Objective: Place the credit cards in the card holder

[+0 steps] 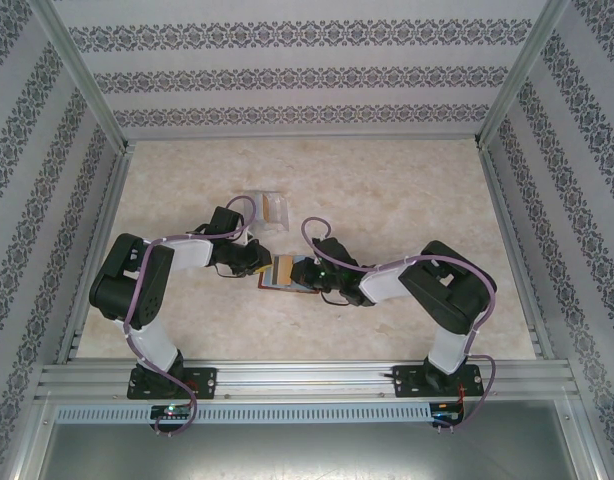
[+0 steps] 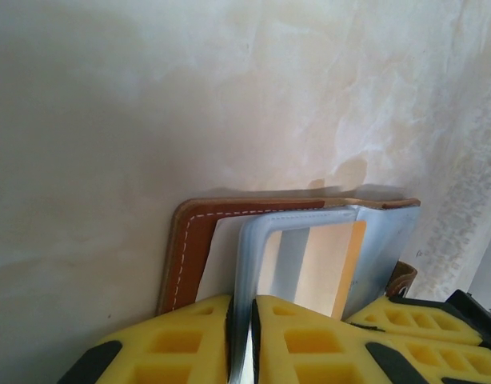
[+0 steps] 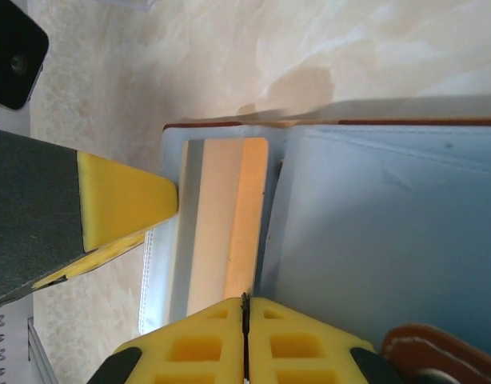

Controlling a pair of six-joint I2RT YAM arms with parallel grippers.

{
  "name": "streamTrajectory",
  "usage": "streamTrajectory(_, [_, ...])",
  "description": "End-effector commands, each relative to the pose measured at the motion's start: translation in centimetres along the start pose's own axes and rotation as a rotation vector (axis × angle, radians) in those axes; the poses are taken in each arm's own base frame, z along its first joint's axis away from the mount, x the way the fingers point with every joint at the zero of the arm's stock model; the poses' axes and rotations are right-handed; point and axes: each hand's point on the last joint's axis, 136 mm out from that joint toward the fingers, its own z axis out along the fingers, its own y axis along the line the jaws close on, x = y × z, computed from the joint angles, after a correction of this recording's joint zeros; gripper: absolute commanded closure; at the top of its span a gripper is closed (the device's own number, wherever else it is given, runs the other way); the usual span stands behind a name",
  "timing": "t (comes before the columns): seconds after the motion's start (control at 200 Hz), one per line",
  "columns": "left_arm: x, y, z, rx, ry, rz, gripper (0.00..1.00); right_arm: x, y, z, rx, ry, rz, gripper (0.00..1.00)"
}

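Note:
The card holder (image 1: 287,272) lies open at mid-table between my two grippers. Its reddish-brown cover (image 2: 189,256) rests on the table, with a greyish-blue inner pocket (image 2: 261,240) lifted. My left gripper (image 2: 242,308) is partly open around that pocket's edge. An orange-tan credit card (image 2: 325,264) sits partly inside the pocket, also seen from the right wrist (image 3: 241,216). My right gripper (image 3: 245,302) is shut with its tips at the card's near edge; whether it pinches the card is unclear. The left gripper's finger (image 3: 125,200) touches the pocket's side.
A clear plastic bag with an orange-striped item inside lies on the table behind the holder. The holder's snap tab (image 3: 437,348) shows beside my right fingers. Patterned walls and metal rails (image 1: 87,290) enclose the table.

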Motion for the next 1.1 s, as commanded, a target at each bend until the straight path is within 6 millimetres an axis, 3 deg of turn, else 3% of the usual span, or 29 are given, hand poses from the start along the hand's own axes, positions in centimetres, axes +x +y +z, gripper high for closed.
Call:
streamTrajectory(0.0, [0.7,1.7,0.2,-0.048,0.01,-0.037,0.82,0.9,1.1,1.0,-0.009,0.032,-0.045,0.95])
streamTrajectory(0.505, [0.9,1.4,-0.6,-0.045,-0.006,-0.025,0.68,1.0,2.5,1.8,-0.027,0.062,-0.057,0.92])
streamTrajectory(0.694, [1.0,1.3,-0.8,-0.048,-0.005,-0.021,0.66,0.4,2.5,1.8,-0.029,0.058,-0.067,0.9])
streamTrajectory(1.094, [1.1,1.1,-1.0,-0.041,-0.005,-0.019,0.62,0.3,4.6,2.0,-0.121,0.083,-0.078,0.86])
